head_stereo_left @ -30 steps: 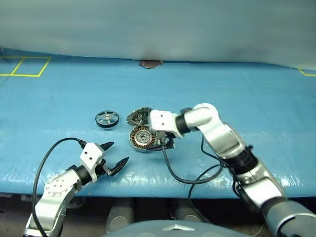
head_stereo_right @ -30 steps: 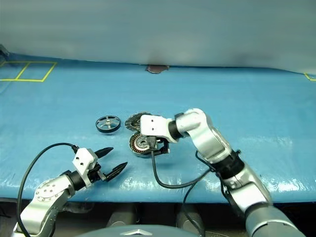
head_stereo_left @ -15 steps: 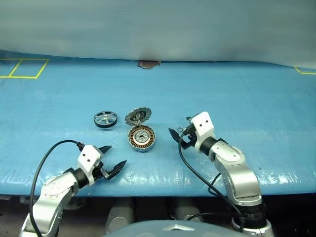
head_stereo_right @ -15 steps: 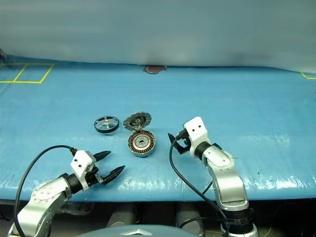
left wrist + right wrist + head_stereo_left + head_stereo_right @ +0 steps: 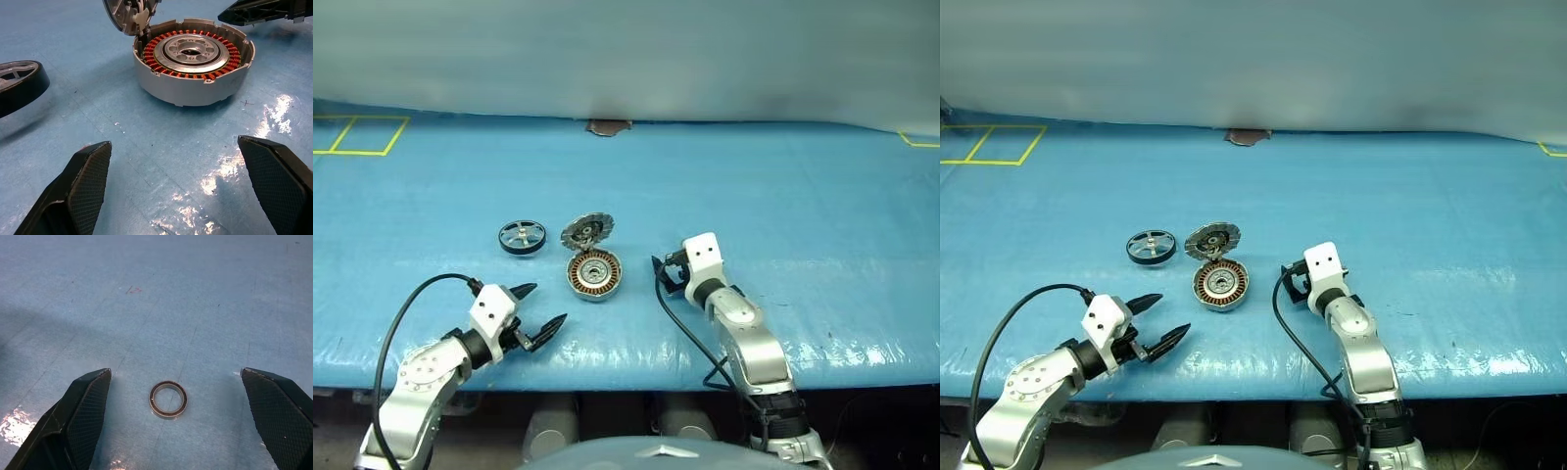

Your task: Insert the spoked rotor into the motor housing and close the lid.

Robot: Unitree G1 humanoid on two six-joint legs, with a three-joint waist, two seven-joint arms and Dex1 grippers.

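Lying apart: black-rimmed spoked rotor [image 5: 523,237], copper-wound motor housing [image 5: 594,275], lid [image 5: 586,232] upright; both jaws released.

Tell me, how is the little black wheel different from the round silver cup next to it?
The spoked rotor has a black rim with silver spokes and gaps between them; the motor housing is a silver cup ringed inside with copper-brown windings. The rotor lies alone, while the housing has the lid hinged to it, standing open. The rotor looks flatter than the housing. Both are round and rest on the blue table.
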